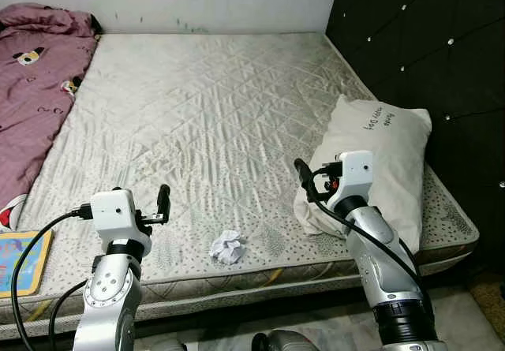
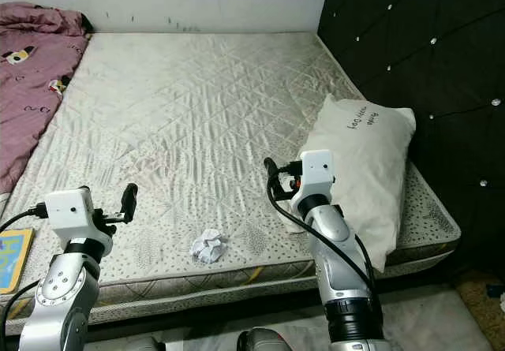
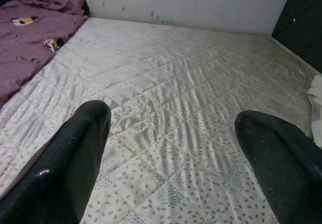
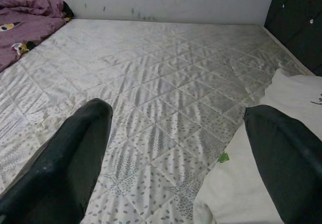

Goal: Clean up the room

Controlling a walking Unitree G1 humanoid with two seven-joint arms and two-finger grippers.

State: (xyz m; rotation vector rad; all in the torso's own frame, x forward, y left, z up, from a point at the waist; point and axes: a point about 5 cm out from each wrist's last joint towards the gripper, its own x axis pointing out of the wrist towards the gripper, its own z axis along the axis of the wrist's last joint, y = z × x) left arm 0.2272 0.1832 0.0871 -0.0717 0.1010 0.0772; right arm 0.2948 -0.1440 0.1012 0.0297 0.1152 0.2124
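Crumpled paper wad (image 1: 227, 248) sits on the mattress (image 1: 213, 106) near the front edge, approx 6 o'clock, between the two arms and touching neither. That's prob your first pickup. Go w/ the left gripper (image 1: 163, 201): it's closest, wad lies at its 4 o'clock. Come down from above, fingers straddling the wad, and pinch low so it doesn't squirt out on the slick quilted cover. Left fingers (image 3: 75, 158) are spread wide, nothing between them. Right gripper (image 1: 302, 176) hovers at the pillow's (image 1: 387, 162) near corner, fingers (image 4: 75, 158) also parted, holding nothing. Both forearms are raised, wrists roughly level, pointing toward 12. Purple blanket (image 1: 35, 91) at 10 o'clock and a book (image 1: 20, 260) at 8 need tidying later.
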